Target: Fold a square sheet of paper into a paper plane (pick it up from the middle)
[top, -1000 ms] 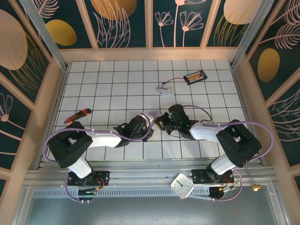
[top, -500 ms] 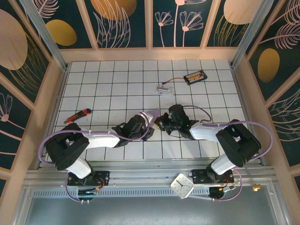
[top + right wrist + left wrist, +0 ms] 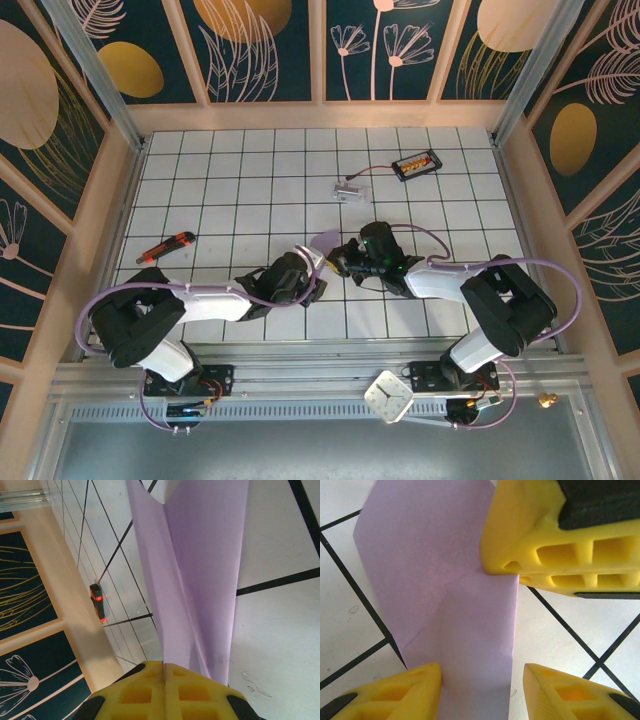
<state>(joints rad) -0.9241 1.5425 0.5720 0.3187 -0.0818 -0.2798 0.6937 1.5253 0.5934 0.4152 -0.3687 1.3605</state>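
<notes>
where white tiled table (image 3: 250, 170) meets floral walls (image 3: 262, 55), right jaws clamping paper plane (image 3: 200, 580), left jaws apart

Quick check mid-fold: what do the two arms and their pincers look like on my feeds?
Both arms, left arm and right arm, have white link shells with black joints and bases, and a lavender cable loops along each. The left pincer and right pincer have yellow ribbed, hollow-celled fingers with black pads.

Lavender paper plane (image 3: 325, 240), white tiled table (image 3: 250, 180)
</notes>
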